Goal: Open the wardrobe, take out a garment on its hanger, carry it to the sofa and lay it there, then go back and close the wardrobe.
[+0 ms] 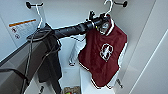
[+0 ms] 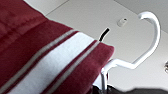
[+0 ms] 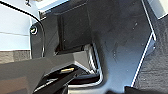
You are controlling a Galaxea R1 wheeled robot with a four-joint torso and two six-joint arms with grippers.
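Note:
The wardrobe (image 1: pixel 67 12) stands open, and I look into its white inside. The garment (image 1: pixel 105 55), a dark red jacket with a white crest, hangs on the white hanger (image 1: pixel 109 7). The hanger's hook sits just beside a black peg (image 1: pixel 121 3). My left arm reaches in from the left, and the left gripper (image 1: pixel 100 20) is at the jacket's collar, shut on the hanger's neck. In the left wrist view the striped red collar (image 2: pixel 50 62) is close up and the hanger's hook (image 2: pixel 150 37) stands free in the air. The right gripper (image 3: pixel 57 78) hangs low by my own dark body.
A dark grey T-shirt (image 1: pixel 50 60) hangs on another white hanger (image 1: pixel 39 15) from a black peg (image 1: pixel 30 4) at the left, under my arm. An orange-topped label (image 1: pixel 22 27) is on the left inner wall. The white door (image 1: pixel 155 55) stands at the right. Small items (image 1: pixel 71 90) lie at the bottom.

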